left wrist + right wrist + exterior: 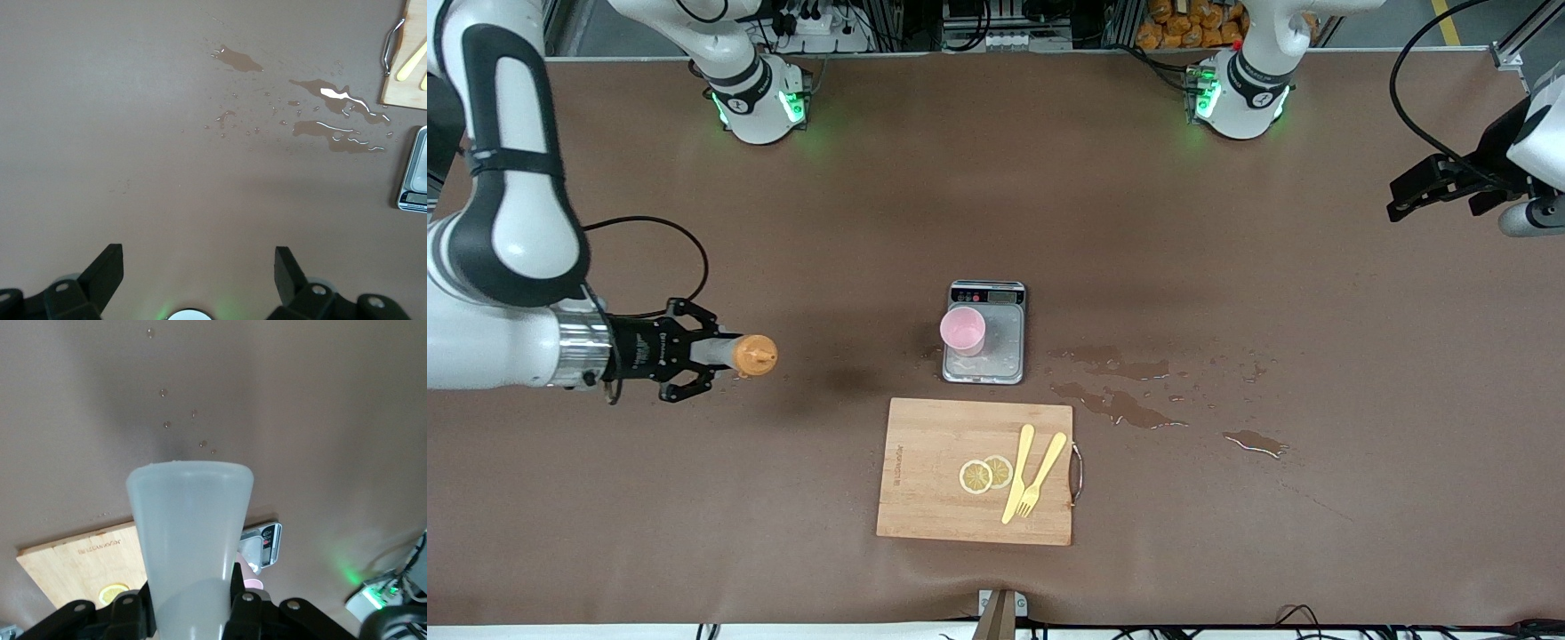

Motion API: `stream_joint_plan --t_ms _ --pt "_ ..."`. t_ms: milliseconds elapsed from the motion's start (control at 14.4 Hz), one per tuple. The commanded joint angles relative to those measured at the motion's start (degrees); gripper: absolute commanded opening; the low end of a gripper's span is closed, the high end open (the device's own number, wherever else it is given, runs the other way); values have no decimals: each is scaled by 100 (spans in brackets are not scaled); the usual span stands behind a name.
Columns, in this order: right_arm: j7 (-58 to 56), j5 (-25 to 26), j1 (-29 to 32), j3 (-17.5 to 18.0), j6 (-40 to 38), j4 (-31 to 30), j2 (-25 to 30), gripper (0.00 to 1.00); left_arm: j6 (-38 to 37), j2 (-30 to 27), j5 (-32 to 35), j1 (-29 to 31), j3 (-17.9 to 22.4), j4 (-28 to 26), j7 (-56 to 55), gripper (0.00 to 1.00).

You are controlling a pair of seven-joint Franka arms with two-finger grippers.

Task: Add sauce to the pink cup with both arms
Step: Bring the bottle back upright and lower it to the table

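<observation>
The pink cup stands on the steel plate of a small scale at mid-table. My right gripper is shut on the sauce bottle and holds it lying sideways above the table toward the right arm's end. Its orange cap points toward the scale. In the right wrist view the whitish bottle fills the space between the fingers, and a sliver of the pink cup shows past it. My left gripper is open and empty, up over the left arm's end of the table; its wrist view shows it over bare table.
A wooden cutting board with two lemon slices and a yellow knife and fork lies nearer the front camera than the scale. Spilled liquid puddles lie beside the scale toward the left arm's end, and show in the left wrist view.
</observation>
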State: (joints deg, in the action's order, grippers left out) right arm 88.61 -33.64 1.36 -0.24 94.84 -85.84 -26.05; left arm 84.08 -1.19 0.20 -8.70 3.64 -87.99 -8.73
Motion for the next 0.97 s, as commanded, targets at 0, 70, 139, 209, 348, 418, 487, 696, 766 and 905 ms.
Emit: stream_joint_plan --t_ms 0,70,139,209,348,418,487,696,766,905 --pt "-1271 -668 583 94 34 -757 285 33 4 22 -82 35 14 54 29 100" --pt "-1694 -792 733 94 34 -924 267 33 4 14 -73 26 14 54 29 100" --pt "-2055 -889 882 94 17 -1039 258 32 4 13 -73 26 5 54 29 100" --pt "-2354 -1003 1023 94 -36 -1144 232 32 4 22 -82 34 5 54 29 100" --pt "-2978 -1240 1287 94 -159 -1355 197 32 4 13 -90 35 14 54 29 100" --pt "-3347 -1337 1427 94 -168 -1504 179 33 4 13 -90 35 14 54 29 100" --pt "-3750 -1434 1585 94 -212 -1645 109 33 4 22 -90 35 14 54 29 100" --pt "-4709 -1751 2130 94 -624 -1682 -461 33 4 13 -99 35 14 54 29 100" --pt "-4930 -1751 2245 86 -651 -1690 -567 33 4 22 -99 43 14 54 29 100" --pt "-5230 -1751 2465 85 -826 -1690 -752 33 21 22 -99 43 14 54 29 100"
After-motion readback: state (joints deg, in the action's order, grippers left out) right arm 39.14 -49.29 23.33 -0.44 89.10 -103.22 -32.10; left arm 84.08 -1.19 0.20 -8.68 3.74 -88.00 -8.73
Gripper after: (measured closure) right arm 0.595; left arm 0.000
